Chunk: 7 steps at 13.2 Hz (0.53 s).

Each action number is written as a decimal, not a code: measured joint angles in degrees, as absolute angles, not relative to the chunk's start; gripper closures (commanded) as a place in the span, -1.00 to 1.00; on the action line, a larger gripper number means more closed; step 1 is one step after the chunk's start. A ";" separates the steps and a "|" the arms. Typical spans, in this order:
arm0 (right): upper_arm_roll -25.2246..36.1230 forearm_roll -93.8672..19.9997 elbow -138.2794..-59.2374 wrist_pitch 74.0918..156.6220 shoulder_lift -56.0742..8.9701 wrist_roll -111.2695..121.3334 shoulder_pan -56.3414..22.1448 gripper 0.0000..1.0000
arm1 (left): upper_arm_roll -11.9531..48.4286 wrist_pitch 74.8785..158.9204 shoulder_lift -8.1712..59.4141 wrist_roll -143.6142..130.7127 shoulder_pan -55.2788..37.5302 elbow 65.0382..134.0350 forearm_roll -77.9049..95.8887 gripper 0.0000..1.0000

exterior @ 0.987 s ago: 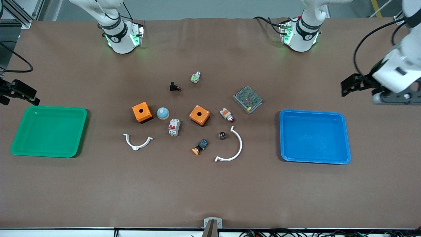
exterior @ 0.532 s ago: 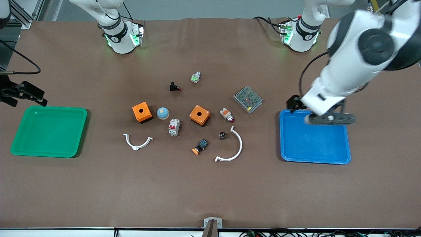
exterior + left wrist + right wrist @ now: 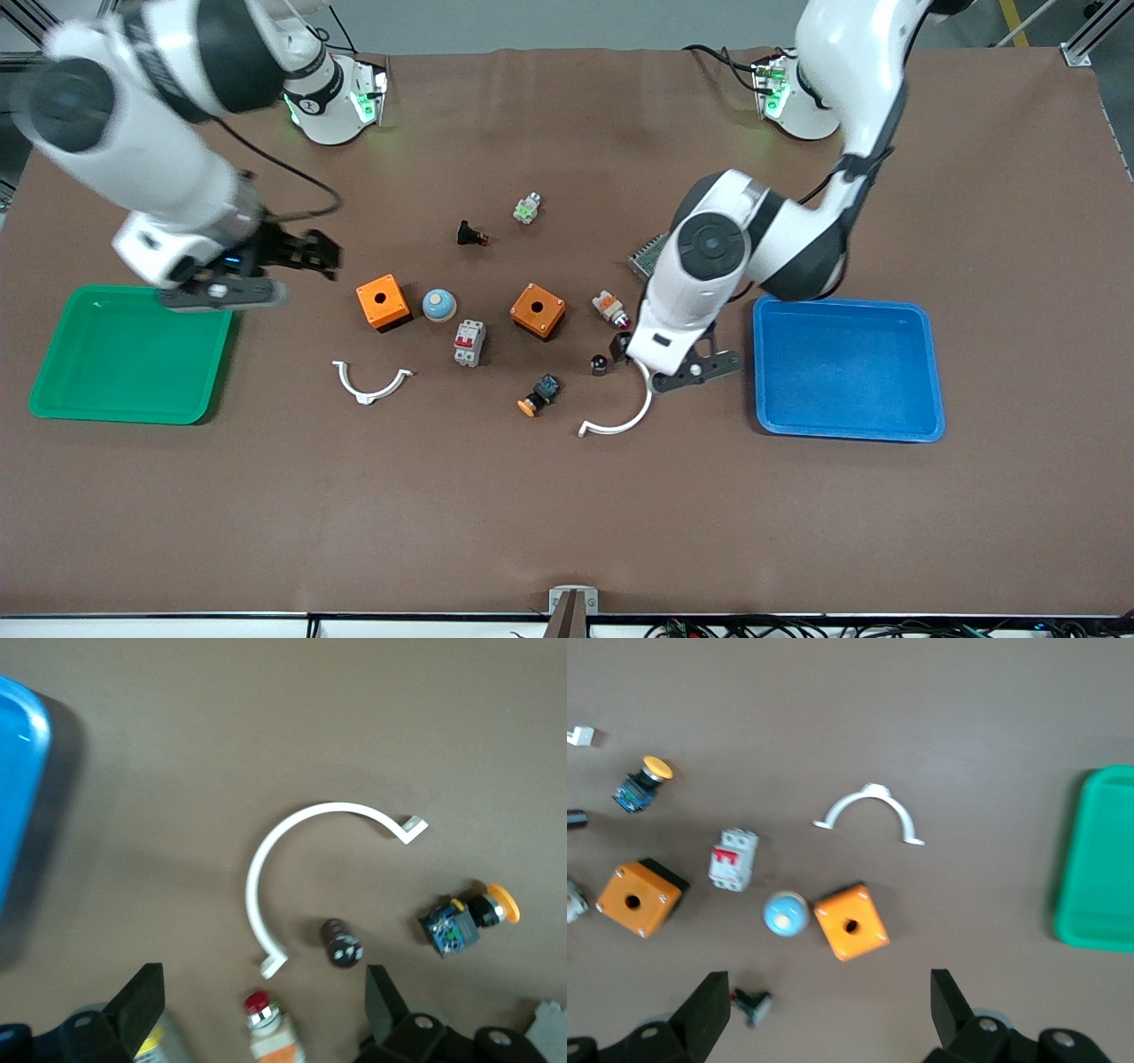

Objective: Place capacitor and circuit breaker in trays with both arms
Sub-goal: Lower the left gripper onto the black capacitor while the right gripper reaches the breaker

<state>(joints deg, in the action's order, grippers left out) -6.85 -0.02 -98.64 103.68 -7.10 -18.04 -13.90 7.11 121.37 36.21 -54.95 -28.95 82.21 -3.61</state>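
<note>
The capacitor (image 3: 599, 363) is a tiny black cylinder inside the curve of a white arc (image 3: 620, 399). In the left wrist view the capacitor (image 3: 342, 943) lies close to one finger. My left gripper (image 3: 623, 346) (image 3: 261, 1010) is open and empty, over the white-and-orange part with a red tip (image 3: 266, 1028) beside the capacitor. The circuit breaker (image 3: 469, 342) (image 3: 733, 859), white-grey with red toggles, lies between two orange boxes. My right gripper (image 3: 326, 255) (image 3: 828, 1014) is open and empty, over the table between the green tray and the nearest orange box (image 3: 383, 302).
A green tray (image 3: 133, 354) sits at the right arm's end and a blue tray (image 3: 846, 368) at the left arm's end. Also here are a second orange box (image 3: 538, 310), a blue dome (image 3: 438, 305), a smaller white arc (image 3: 370, 383), an orange-capped button (image 3: 539, 395) and a black red-tipped part (image 3: 470, 235).
Both arms have swung in from the table's ends toward the middle. The left gripper crossed the blue tray to the capacitor. The right gripper passed the green tray's edge.
</note>
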 measured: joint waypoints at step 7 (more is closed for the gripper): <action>-6.84 -0.08 -106.37 126.73 -19.07 -38.52 -29.36 -1.00 | 6.99 131.91 46.50 -63.85 -33.61 80.10 -5.37 -0.23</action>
<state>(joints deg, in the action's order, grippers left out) -6.84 -0.08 -106.37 126.73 -19.07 -38.52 -29.36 6.99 131.91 46.50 -63.85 -33.61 80.10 -5.37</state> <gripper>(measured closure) 0.000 0.313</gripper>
